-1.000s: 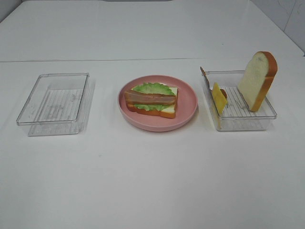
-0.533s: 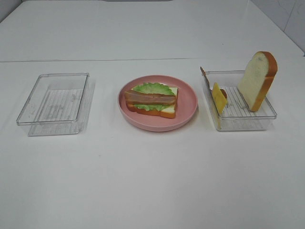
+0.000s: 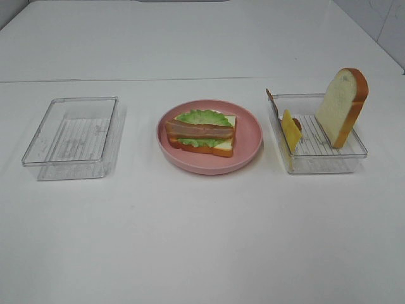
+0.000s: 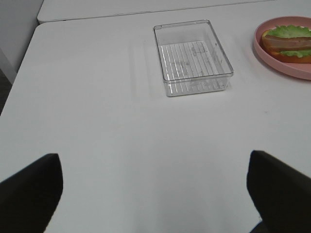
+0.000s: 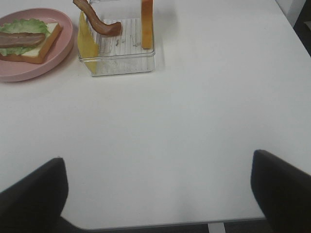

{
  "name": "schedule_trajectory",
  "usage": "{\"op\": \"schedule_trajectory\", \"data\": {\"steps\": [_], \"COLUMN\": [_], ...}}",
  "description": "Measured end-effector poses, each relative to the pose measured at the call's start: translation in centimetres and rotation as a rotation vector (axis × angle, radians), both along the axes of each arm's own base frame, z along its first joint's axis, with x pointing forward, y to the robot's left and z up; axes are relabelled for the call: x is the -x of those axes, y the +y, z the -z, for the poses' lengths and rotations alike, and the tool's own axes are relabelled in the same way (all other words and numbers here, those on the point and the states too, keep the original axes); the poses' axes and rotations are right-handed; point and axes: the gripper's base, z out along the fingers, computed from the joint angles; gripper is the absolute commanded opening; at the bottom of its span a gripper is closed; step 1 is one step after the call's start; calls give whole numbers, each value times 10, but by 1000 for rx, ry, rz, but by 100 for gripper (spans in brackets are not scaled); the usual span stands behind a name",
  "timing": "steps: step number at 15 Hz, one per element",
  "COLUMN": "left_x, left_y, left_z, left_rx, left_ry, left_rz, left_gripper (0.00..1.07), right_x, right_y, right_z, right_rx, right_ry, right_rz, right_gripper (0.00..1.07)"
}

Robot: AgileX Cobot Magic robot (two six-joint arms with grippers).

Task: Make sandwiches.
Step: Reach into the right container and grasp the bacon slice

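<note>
At table (image 3: 202,240) centre: pink plate (image 3: 250,149) bearing part-built sandwich (image 3: 201,132) of bread, lettuce, bacon. Toward right edge: clear tray (image 3: 323,166) with standing bread slice (image 3: 342,107), cheese (image 3: 291,130), bacon strip (image 5: 99,22). Left gripper (image 4: 153,160), right gripper (image 5: 156,158): jaws wide apart, holding nothing.

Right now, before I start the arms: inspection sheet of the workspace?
Surface: white table, clean.
Job's things: pink round plate holds white bread slice, ruffled green lettuce, brown-pink bacon strip on top; right clear plastic tray holds upright bread slice, yellow cheese slice, second bacon strip.
Clutter: left clear plastic tray, nothing seen in it.
Grippers: left gripper open, right gripper open, both holding nothing.
Cables: nothing seen.
Surroundings: another white surface behind a seam.
</note>
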Motion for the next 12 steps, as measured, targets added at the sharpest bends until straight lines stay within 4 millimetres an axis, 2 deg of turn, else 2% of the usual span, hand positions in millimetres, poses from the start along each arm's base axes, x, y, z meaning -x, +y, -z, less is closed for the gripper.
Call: {"op": "schedule_trajectory", "data": {"steps": [4, 7, 10, 12], "left_x": [0, 0, 0, 0], "left_y": [0, 0, 0, 0], "left_z": [0, 0, 0, 0], "left_rx": [0, 0, 0, 0], "left_ry": [0, 0, 0, 0], "left_rz": [0, 0, 0, 0], "left_gripper": [95, 95, 95, 95], "right_x": [0, -12, -58, -76], "right_y": [0, 0, 2, 4], "right_z": [0, -6, -13, -12], "right_rx": [0, 11, 76, 86], "right_ry": [0, 72, 202, 223], "right_rz": [0, 1, -32, -42], "right_gripper": [98, 98, 98, 98]}}
